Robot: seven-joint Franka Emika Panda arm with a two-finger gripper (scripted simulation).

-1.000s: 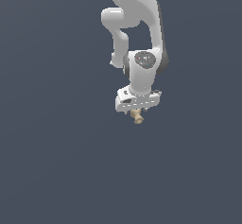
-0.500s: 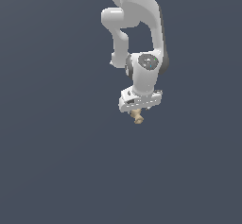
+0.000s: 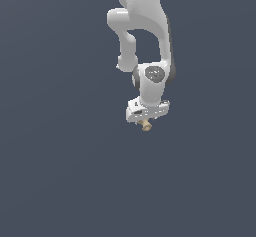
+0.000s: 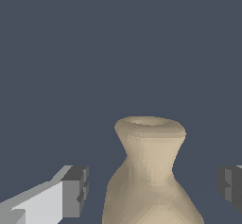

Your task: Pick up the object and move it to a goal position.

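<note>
Object (image 4: 150,176): tan, vase-shaped, narrow waist, flared rim, lying on its side; tiny in exterior view (image 3: 146,126), directly under hand.

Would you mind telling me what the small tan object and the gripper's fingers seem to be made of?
The object looks like unglazed clay or wood: matte beige, faceted, no shine, shaped like a small vase. As a render, it leaves this open. The gripper has white fingers that look like painted metal or hard plastic, tipped with dark grey pads, possibly rubber.

The arm (image 3: 142,36) is glossy white with rounded links and dark grey joint seams. Its claw (image 3: 146,120) is white, with dark grey fingertips (image 4: 75,190).
</note>
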